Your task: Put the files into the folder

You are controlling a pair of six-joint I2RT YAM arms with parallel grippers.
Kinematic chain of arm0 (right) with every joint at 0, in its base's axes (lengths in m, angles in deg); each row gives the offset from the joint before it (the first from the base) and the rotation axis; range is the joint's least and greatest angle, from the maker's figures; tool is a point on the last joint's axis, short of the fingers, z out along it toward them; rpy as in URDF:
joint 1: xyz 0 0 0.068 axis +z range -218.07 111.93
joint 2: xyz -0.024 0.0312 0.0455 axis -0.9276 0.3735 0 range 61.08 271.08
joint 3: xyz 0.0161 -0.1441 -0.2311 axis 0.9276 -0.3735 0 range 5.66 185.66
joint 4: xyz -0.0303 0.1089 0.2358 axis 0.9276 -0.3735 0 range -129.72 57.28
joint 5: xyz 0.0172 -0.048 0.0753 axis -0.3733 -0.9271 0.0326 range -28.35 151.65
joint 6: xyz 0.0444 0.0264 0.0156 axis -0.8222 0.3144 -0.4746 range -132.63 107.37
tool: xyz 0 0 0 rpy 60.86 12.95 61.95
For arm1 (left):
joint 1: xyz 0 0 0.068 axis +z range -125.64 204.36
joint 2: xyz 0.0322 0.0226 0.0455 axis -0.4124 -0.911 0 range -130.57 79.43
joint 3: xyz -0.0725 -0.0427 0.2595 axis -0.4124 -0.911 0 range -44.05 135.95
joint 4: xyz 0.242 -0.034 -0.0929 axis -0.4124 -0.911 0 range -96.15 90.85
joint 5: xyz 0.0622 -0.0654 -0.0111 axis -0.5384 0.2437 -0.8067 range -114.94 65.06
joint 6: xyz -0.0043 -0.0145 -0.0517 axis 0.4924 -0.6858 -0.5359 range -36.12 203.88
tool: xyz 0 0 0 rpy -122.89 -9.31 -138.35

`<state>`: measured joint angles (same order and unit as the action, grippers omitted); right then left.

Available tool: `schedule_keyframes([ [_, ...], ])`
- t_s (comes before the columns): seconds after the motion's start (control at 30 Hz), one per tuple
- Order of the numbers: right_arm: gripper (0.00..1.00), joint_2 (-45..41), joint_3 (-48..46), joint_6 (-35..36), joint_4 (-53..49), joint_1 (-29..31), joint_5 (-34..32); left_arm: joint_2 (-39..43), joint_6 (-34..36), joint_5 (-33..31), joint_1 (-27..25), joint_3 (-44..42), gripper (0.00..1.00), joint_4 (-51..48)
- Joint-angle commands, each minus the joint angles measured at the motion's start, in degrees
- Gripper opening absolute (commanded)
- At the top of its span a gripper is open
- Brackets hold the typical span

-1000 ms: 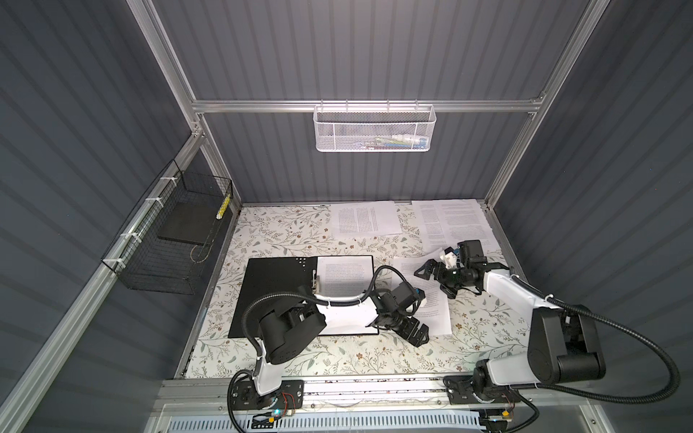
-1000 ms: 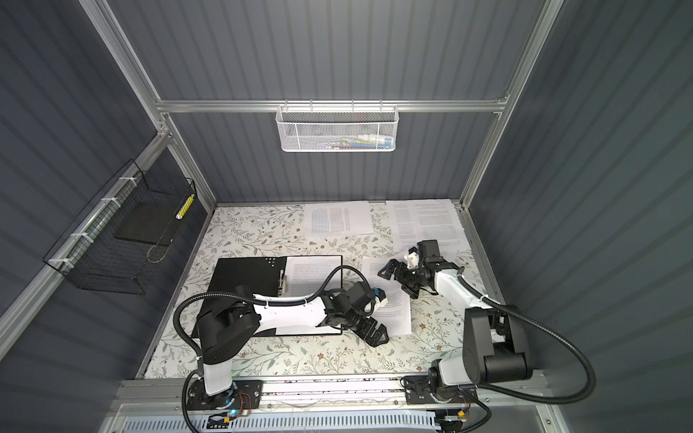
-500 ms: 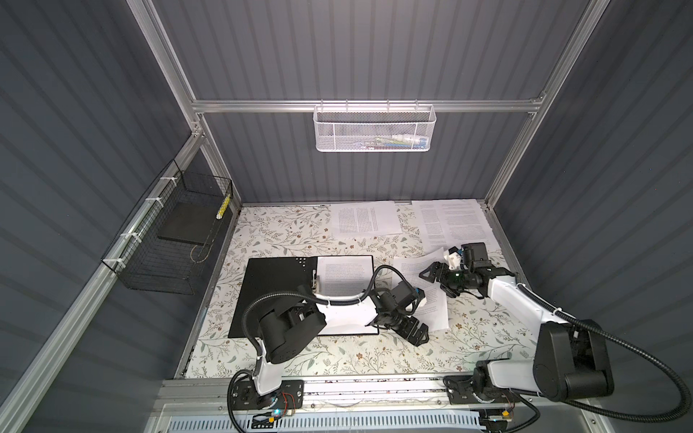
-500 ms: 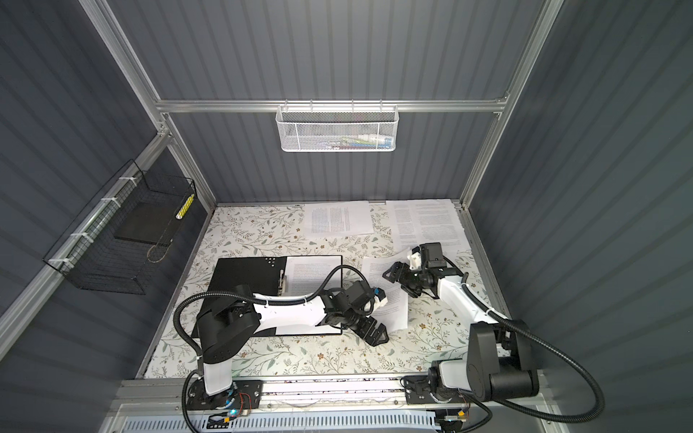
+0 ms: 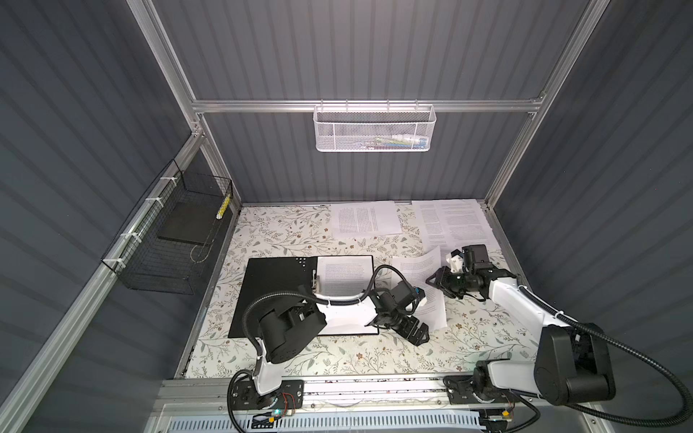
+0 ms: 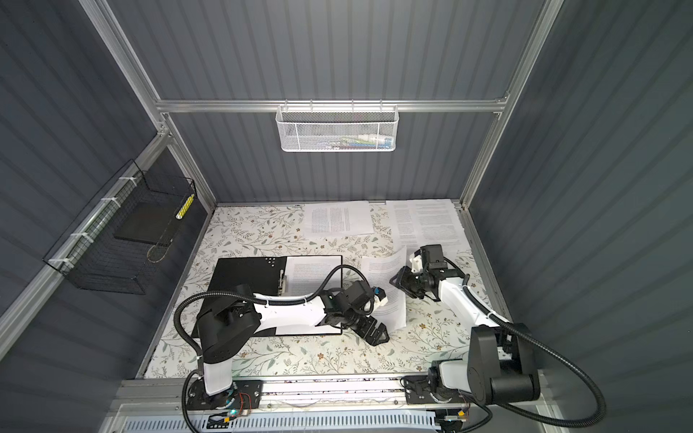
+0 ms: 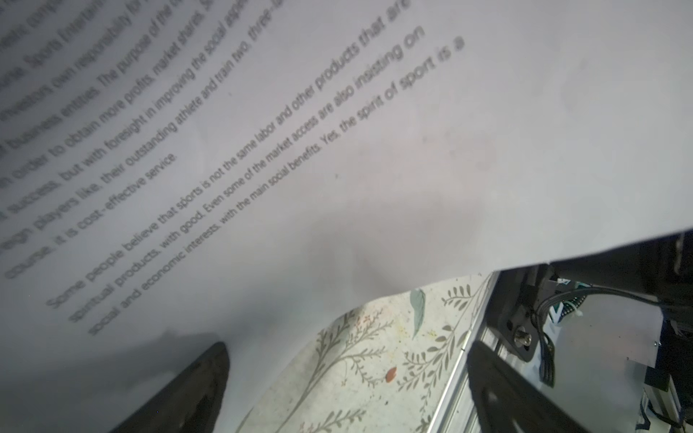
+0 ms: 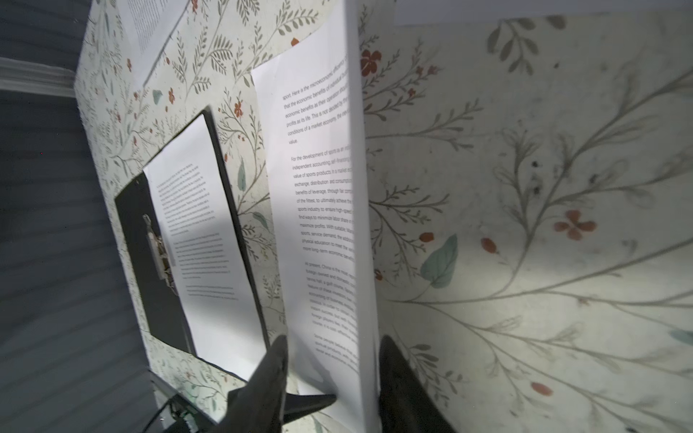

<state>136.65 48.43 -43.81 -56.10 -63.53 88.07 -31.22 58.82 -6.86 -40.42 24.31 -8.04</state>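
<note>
Since the dark slab (image 5: 187, 225) in the wire basket (image 5: 157, 262) on the left wall plays no part here, the work centres on the folder (image 5: 277, 296). It lies open and flat on the desk (image 5: 285, 232) left of centre, so pages can slide straight onto it. One of the files, a filed sheet (image 5: 343, 277), already rests on its right half beside the metal clip (image 5: 317, 283). Just right of the folder's near right corner, the left tool (image 5: 418, 334) sits low with its jaws wide and nothing between them. One finger (image 7: 195, 390) is over the near margin of the loose sheet (image 5: 416, 270), probably to steady that end. This loose sheet lies just beside the folder, its right edge curled up off the desk. The right tool (image 5: 437, 286) straddles that raised edge, jaws narrowed but with a gap beside one finger (image 8: 275, 360), so I judge the pinch not yet made. Taking it by the lifted edge suits so thin a page. A far middle sheet (image 5: 365, 223) and the far right sheets (image 5: 450, 225), seemingly two overlapped, lie flat by the back wall, awaiting their turn.
</note>
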Motion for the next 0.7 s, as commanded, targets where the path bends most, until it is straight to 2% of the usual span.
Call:
schedule_keyframes([
  [0.0, 0.29, -0.6, -0.6, 1.7, -3.6, -0.2, -3.4, -3.2, 0.5, -0.9, 0.5, -2.3, 1.00, -6.0],
  [0.2, 0.00, -2.0, -1.2, 2.8, -5.0, -0.2, -3.9, -1.3, 0.8, -0.5, 1.0, -0.6, 1.00, -6.8],
  [0.37, 0.00, -7.0, -0.7, 2.0, -6.8, -0.2, -5.3, 5.0, -0.4, 2.0, 2.5, 2.4, 1.00, -6.1],
  [0.47, 0.00, -10.6, -0.1, 1.2, -8.4, -0.2, -6.6, 13.5, -1.0, 3.2, 2.9, 0.1, 1.00, 1.0],
  [0.53, 0.00, -12.7, 0.0, 0.6, -8.6, -0.1, -6.4, 19.6, -1.0, 1.4, 3.0, -2.9, 1.00, 5.2],
  [0.67, 0.00, -14.5, 1.3, 0.2, -10.4, 0.3, -9.1, 33.1, 2.0, -9.6, 3.0, -10.7, 1.00, 8.7],
])
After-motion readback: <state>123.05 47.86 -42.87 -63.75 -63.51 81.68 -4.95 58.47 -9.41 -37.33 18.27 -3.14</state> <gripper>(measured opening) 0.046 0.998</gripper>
